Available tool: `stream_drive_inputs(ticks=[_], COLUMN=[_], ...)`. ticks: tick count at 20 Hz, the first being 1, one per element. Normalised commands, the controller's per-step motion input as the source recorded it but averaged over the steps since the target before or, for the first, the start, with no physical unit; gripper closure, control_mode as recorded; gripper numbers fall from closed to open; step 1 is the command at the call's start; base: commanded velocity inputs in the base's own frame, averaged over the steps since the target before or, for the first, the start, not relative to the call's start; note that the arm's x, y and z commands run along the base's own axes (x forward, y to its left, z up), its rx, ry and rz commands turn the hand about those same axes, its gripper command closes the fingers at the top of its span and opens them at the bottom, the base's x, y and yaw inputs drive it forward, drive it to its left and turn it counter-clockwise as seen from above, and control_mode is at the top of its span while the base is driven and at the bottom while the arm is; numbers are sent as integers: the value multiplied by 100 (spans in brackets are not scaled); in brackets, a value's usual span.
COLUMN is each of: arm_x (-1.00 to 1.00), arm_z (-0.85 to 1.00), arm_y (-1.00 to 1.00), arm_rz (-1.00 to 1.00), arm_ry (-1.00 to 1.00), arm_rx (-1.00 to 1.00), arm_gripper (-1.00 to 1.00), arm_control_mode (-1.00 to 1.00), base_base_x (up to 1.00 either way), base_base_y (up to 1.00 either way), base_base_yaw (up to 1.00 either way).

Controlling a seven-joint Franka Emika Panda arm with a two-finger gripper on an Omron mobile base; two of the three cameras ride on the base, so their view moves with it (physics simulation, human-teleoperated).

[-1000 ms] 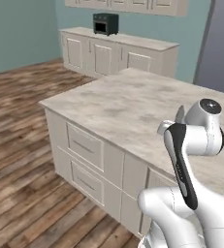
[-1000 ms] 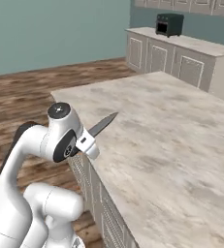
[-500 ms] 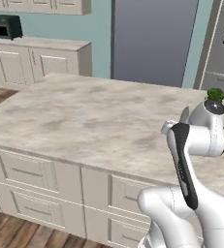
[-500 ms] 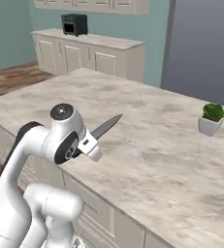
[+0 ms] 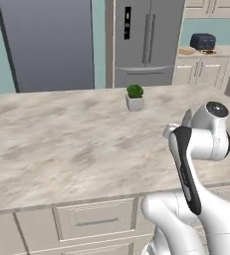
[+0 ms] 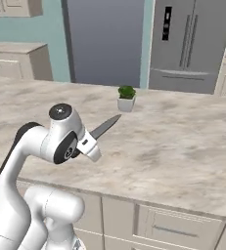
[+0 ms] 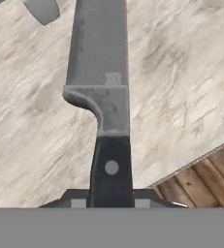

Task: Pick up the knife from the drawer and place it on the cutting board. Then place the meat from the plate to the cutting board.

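My gripper [image 7: 111, 201] is shut on the knife's black handle [image 7: 111, 167]. The grey steel blade [image 7: 98, 53] points away from the hand over the marble island counter [image 7: 181, 72]. From the right base view, the knife [image 6: 104, 128] sticks out of the gripper [image 6: 88, 145] toward a small potted plant. The blade tip [image 5: 187, 118] peeks from behind the arm in the left base view. A thin light-brown cutting board [image 5: 186, 51] lies far off on the back counter beside a dark toaster [image 5: 202, 41]. The meat and the plate are too small to make out.
A potted plant [image 5: 135, 97] [image 6: 126, 97] stands on the island ahead of the knife. A steel fridge [image 5: 146, 42] rises behind the island. Shut cream drawer fronts [image 5: 94, 221] [image 6: 168, 227] with grey bar handles line the island's near side. Wooden floor [image 7: 205, 174] shows past the counter edge.
The whole scene has swung across both base views, so the base has moved. The fridge, the plant and the far counter came into sight. The knife stays in the gripper as before.
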Motion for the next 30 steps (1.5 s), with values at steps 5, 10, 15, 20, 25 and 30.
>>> stream_drive_inputs(ticks=[5, 10, 15, 20, 25, 30], arm_x=[0, 0, 0, 0, 0, 0], arm_z=[0, 0, 0, 0, 0, 0], arm_y=[0, 0, 0, 0, 0, 0], arm_rz=[0, 0, 0, 0, 0, 0], arm_ry=[0, 0, 0, 0, 0, 0], arm_rx=[0, 0, 0, 0, 0, 0], arm_gripper=[100, 100, 100, 100, 100, 100], arm_control_mode=[100, 100, 100, 100, 100, 100], base_base_x=[0, 38, 33, 40, 57, 64], base_base_y=[-60, -66, -100, -100, -100, -100], base_base_yaw=[-68, -11, 0, 0, 0, 0])
